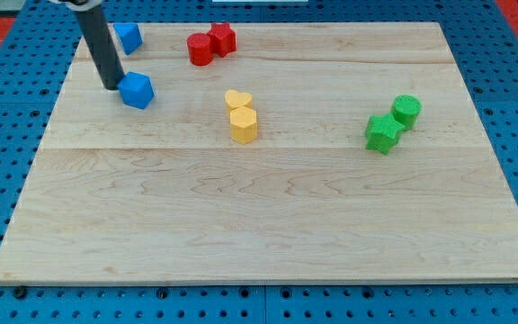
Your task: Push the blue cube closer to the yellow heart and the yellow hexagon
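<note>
On the pale wooden worktop (pixel 268 225), the yellow hexagon (pixel 244 125) sits mid-board with the yellow heart (pixel 237 99) touching it just behind, both well apart to the view's right of the small blue cube (pixel 137 91). My tip (pixel 111 86) rests against the cube's left face, so a push rightward and slightly downward looks right. There is no pincer to open or close, only the rod.
</note>
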Motion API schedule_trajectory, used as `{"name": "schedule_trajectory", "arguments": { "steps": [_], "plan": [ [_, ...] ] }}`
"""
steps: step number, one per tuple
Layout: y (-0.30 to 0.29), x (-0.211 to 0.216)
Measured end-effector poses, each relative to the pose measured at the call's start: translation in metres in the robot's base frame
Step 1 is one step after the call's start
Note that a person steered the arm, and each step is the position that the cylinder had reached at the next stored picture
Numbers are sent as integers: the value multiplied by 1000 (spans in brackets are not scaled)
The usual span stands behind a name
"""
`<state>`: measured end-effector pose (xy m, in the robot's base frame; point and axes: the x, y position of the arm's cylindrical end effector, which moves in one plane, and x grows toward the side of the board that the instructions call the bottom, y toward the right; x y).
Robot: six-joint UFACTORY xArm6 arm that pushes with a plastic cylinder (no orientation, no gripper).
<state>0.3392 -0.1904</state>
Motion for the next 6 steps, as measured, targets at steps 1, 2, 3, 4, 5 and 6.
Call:
{"name": "schedule_trajectory", "arguments": {
  "steps": [1,2,3,4,5,6],
  "plan": [
    [24,12],
    [-20,-5],
    [-2,-16],
    [36,4],
    [41,19],
    [69,29]
  ]
}}
